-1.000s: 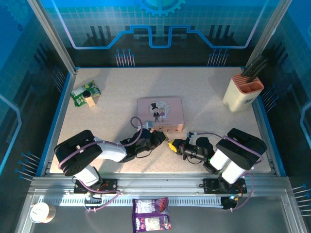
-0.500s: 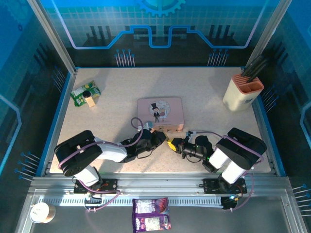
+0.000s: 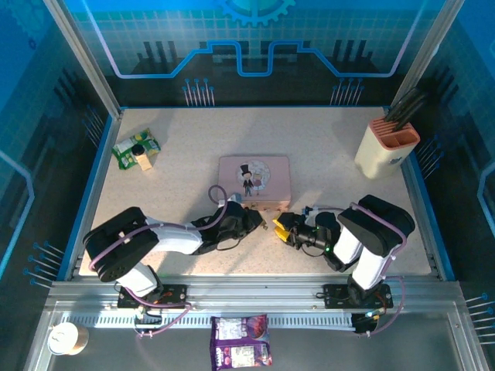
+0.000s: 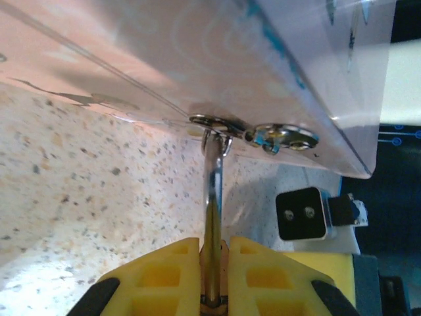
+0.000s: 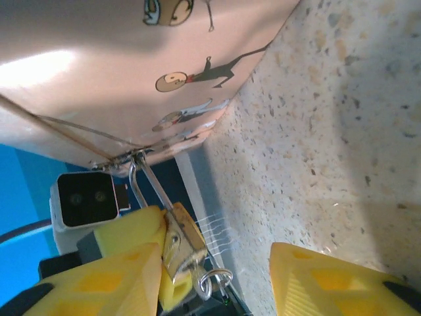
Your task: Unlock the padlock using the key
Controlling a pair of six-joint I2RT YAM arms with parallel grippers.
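Seemingly key (image 5: 212, 280) — half-hidden under padlock (image 5: 182, 237)

Seen from above, the padlock (image 3: 266, 225) is too small to make out. In the left wrist view its body is buried between the fingers of the left hand (image 4: 214, 280) and cut off by the lower edge. The key (image 5: 213, 281) shows as a wire loop, its blade hidden. The pink tin (image 4: 197, 59) is blurred up close.

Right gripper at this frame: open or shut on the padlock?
Open. In the right wrist view the right gripper shows speckled table between its yellow fingers; the padlock sits beside one finger, not clamped.
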